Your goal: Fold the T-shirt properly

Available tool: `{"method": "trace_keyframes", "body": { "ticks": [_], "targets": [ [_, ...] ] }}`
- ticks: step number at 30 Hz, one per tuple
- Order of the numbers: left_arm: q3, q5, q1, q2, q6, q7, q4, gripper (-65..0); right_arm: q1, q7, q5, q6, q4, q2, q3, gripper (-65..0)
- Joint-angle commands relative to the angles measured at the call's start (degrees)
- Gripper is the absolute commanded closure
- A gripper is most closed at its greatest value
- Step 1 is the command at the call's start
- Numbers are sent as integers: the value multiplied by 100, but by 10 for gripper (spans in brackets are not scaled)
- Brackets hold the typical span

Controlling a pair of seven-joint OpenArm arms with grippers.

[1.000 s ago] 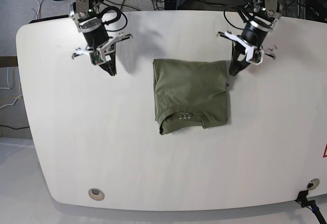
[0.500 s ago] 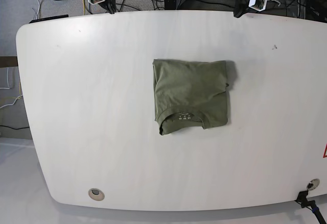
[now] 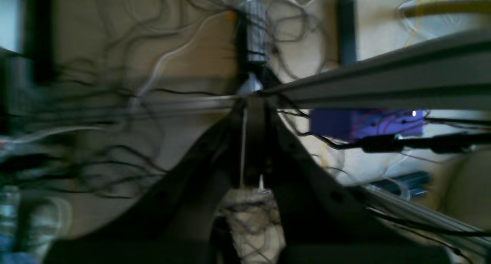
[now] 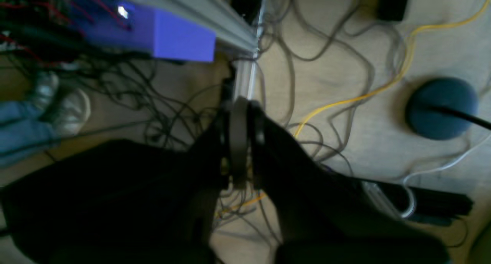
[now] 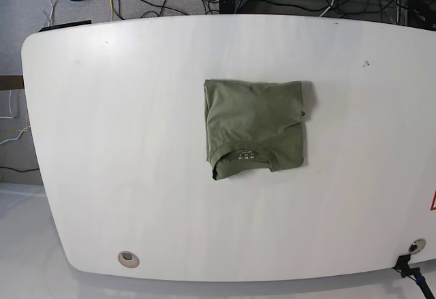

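The T-shirt (image 5: 255, 126) lay folded into a compact, near-square olive bundle on the white table (image 5: 122, 142), collar edge and neck label facing the near side, apparently left as finished work. Its cotton looked soft and matte, with slight puckers and one corner bulging at the far right. Neither claw was over the table. The left gripper (image 3: 247, 141) and right gripper (image 4: 239, 141) were both fully closed on nothing, well clear of the garment, pointing at floor cables (image 4: 345, 103).
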Motion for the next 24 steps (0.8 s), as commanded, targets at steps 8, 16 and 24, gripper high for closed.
{"method": "trace_keyframes", "body": {
  "ticks": [8,16,24],
  "targets": [
    [820,-58,-1604,-273,-13,-117,-3148,0,1541,803,-35,-48,-2964,54,-77,0],
    [1242,-58,-3116,-264,-13,-117,-5548,0,2807,803,-44,-48,-4608,54,-77,0],
    [1269,-58,-4637,-229,48,-117,-7526,0,3985,803,-53,-48,-5909,71,-77,0]
  ]
}}
